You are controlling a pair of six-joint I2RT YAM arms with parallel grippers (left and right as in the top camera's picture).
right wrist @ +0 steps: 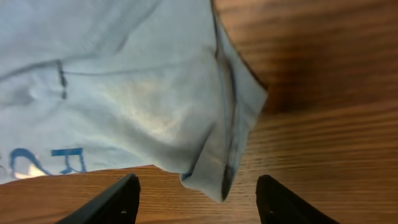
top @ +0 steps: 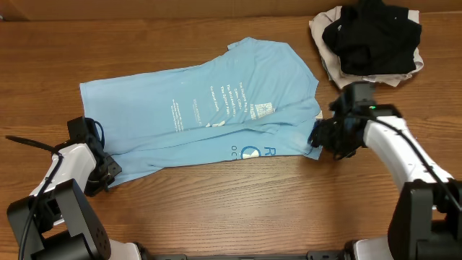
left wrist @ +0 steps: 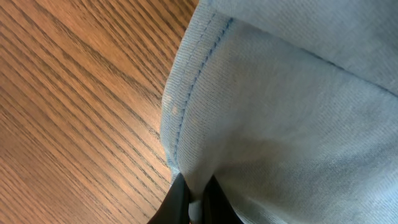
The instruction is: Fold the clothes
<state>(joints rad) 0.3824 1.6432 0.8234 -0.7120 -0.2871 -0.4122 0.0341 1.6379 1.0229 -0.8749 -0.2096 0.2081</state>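
Note:
The light sky-blue T-shirt [top: 216, 115] lies spread on the wooden table, with white lettering on top and blue print near its front edge. My left gripper [top: 108, 172] is shut on the shirt's front left corner; in the left wrist view the black fingers [left wrist: 196, 202] pinch the hemmed blue cloth [left wrist: 280, 106]. My right gripper [top: 321, 141] is open at the shirt's front right corner; in the right wrist view its fingers [right wrist: 199, 198] stand wide apart on either side of the folded cloth tip [right wrist: 217, 168], not touching it.
A black garment [top: 372, 36] lies on top of a beige garment [top: 328, 61] at the back right of the table. Bare wood [top: 238, 209] runs along the front edge. A black cable [top: 29, 144] sticks out at the left arm.

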